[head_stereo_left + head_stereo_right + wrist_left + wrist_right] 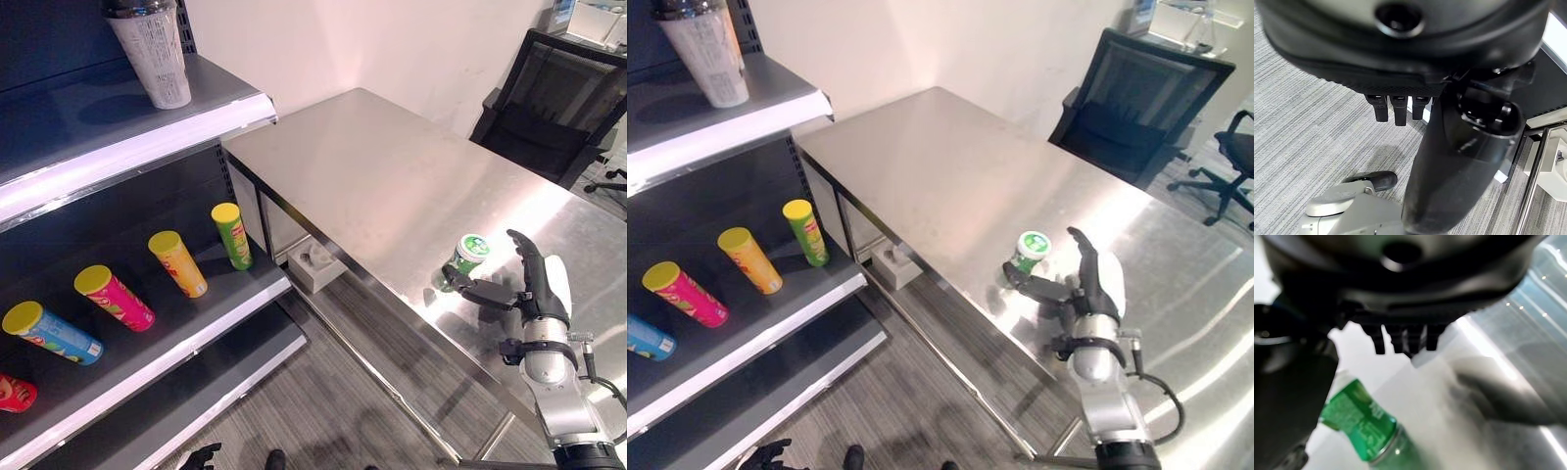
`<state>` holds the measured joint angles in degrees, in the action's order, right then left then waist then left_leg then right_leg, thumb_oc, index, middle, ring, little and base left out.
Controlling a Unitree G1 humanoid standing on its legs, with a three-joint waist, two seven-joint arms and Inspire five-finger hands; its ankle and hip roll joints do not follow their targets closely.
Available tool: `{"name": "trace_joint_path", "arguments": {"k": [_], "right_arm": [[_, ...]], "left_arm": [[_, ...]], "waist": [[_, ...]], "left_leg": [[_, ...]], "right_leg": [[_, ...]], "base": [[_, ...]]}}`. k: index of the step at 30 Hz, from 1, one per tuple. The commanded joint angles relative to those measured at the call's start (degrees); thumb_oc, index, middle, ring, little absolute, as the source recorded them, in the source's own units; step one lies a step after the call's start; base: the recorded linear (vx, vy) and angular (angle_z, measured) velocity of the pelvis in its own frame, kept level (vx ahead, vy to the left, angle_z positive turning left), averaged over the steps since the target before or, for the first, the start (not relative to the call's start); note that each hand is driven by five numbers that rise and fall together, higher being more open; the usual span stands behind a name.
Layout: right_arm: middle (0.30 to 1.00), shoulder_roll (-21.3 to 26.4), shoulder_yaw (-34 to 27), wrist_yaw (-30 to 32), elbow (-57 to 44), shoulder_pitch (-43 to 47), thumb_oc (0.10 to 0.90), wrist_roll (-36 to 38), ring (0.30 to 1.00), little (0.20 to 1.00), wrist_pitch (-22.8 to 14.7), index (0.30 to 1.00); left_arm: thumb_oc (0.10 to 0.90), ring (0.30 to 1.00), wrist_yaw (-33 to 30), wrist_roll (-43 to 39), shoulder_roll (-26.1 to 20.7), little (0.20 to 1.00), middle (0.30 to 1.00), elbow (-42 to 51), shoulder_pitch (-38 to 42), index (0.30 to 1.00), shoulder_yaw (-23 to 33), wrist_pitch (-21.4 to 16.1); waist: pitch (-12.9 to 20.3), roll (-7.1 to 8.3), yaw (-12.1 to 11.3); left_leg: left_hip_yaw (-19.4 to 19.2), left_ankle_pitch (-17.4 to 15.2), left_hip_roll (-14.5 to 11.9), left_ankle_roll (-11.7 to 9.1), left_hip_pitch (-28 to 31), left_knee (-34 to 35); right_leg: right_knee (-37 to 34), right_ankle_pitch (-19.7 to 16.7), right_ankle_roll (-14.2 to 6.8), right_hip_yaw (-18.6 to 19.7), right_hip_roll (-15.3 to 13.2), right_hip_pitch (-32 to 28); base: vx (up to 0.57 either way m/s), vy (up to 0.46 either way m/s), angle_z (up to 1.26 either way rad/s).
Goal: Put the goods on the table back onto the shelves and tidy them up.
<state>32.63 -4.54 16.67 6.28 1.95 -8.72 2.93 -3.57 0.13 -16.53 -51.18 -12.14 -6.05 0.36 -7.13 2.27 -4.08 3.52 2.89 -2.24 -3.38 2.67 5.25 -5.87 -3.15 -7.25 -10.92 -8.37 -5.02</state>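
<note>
Can (468, 257) stands on table (392, 166), just beside open right robot hand (537, 284).

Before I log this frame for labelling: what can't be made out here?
- Whether the right robot hand touches the green can: its thumb hides the can's base in the eye views, and the right wrist view is blurred.
- Red can on the shelf: cut off by the left eye view's edge.
- Left robot hand: fingers foreshortened, grip unclear.

The right hand (537, 284) is black with a white cover along its outer side. A black band rings the wrist above a smooth silver-grey forearm. The left hand (1400, 105) has a glossy black shell and short dark fingers.
</note>
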Motion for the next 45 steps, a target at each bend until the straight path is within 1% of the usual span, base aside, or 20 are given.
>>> {"name": "trace_joint_path", "arguments": {"k": [1, 13, 18, 24, 27, 30, 34, 37, 45], "right_arm": [[0.300, 4.7, -2.5, 3.7, -3.6, 7.1, 0.400, -1.6, 0.300, 0.300, -3.1, 0.300], [0.300, 4.8, -3.4, 3.4, -4.9, 6.9, 0.400, -0.8, 0.300, 0.300, -3.6, 0.300], [0.300, 5.4, -5.4, 3.9, -7.3, 6.5, 0.400, -1.0, 0.300, 0.300, -4.1, 0.300], [0.300, 6.1, -7.3, 4.4, -11.4, 7.2, 0.400, -0.3, 0.300, 0.300, -5.6, 0.300], [0.300, 7.4, -8.1, 4.6, -14.0, 8.8, 0.400, 0.1, 0.300, 0.300, -6.6, 0.300], [0.300, 9.9, -9.3, 4.7, -18.5, 12.2, 0.400, 2.1, 0.300, 0.300, -8.9, 0.300], [0.300, 11.8, -9.2, 4.9, -19.5, 15.3, 0.400, 4.9, 0.300, 0.300, -10.7, 0.300], [0.300, 14.1, -8.6, 5.2, -18.6, 17.5, 0.400, 4.6, 0.300, 0.300, -10.7, 0.300], [0.300, 16.2, -7.8, 6.0, -17.9, 19.9, 0.400, 5.0, 0.300, 0.300, -11.3, 0.300]], "left_arm": [[0.800, 0.900, -1.6, 0.2, -2.1, 0.900, 0.900, 0.2, 2.3, 0.900, -1.4, -0.9], [0.800, 0.900, -1.7, 0.3, -2.2, 0.900, 0.900, -0.1, 2.0, 0.900, -0.9, -0.9], [0.800, 0.900, -1.5, 0.1, -2.2, 0.900, 0.900, 0.5, 2.2, 0.900, -0.8, -0.8], [0.800, 0.900, -1.5, 0.4, -2.3, 0.900, 0.900, 0.4, 2.5, 0.900, -0.5, -0.9], [0.800, 0.900, -1.6, 0.5, -2.7, 0.900, 0.900, 0.6, 2.5, 0.900, -0.3, -1.1], [0.800, 0.900, -1.4, 0.6, -3.2, 0.900, 0.900, 0.3, 2.8, 0.900, -0.5, -1.5], [0.800, 0.900, -1.2, 0.3, -3.7, 0.900, 0.900, 0.1, 2.9, 0.900, -0.8, -1.8], [0.800, 0.900, -1.0, -0.1, -3.9, 0.900, 0.900, 0.1, 3.0, 0.900, -0.9, -2.1], [0.800, 0.900, -0.9, -0.2, -3.4, 0.900, 0.900, -1.2, 2.8, 0.900, -1.7, -2.0]], "waist": [[1.1, -0.42, -1.6], [1.1, -0.53, -1.6], [1.4, -0.48, -1.2], [1.7, -0.63, -1.0], [2.1, -0.77, -0.9], [2.8, -0.96, -0.9], [3.5, -1.12, -1.4], [3.9, -1.37, -1.7], [4.5, -1.78, -2.8]], "left_leg": [[-2.0, -5.3, -2.9, -1.3, 2.3, -0.3], [-2.2, -5.5, -2.9, -1.3, 2.7, -0.3], [-2.5, -5.7, -3.0, -1.3, 3.0, -0.3], [-2.5, -5.8, -3.1, -1.4, 3.3, -0.3], [-2.5, -5.9, -3.2, -1.6, 3.5, -0.3], [-2.3, -5.8, -3.5, -1.9, 3.8, -0.3], [-1.9, -5.6, -3.9, -2.4, 4.0, -0.3], [-1.2, -5.2, -4.6, -3.0, 4.0, -0.3], [0.6, -4.3, -5.8, -4.0, 3.6, -0.3]], "right_leg": [[0.9, -0.4, -3.6, -1.9, -3.4, 1.6], [0.9, -0.2, -3.6, -2.0, -3.5, 1.3], [0.9, -0.1, -3.6, -2.1, -3.5, 1.0], [0.9, 0.2, -3.6, -2.1, -3.5, 0.6], [0.9, 0.4, -3.6, -2.2, -3.4, 0.3], [1.0, 0.9, -3.5, -2.6, -3.3, -0.4], [1.1, 1.5, -3.2, -3.2, -3.1, -1.2], [1.1, 2.1, -2.7, -3.8, -2.5, -1.8], [1.1, 3.5, -1.7, -5.3, -1.1, -3.1]], "base": [[0.00, 0.000, 0.00], [0.00, 0.000, 0.00], [0.00, 0.000, 0.00], [0.00, 0.000, 0.00], [0.00, 0.000, 0.00], [-0.01, -0.054, 0.02], [-0.01, -0.057, 0.09], [-0.02, -0.076, 0.16], [0.00, -0.081, 0.14]]}}
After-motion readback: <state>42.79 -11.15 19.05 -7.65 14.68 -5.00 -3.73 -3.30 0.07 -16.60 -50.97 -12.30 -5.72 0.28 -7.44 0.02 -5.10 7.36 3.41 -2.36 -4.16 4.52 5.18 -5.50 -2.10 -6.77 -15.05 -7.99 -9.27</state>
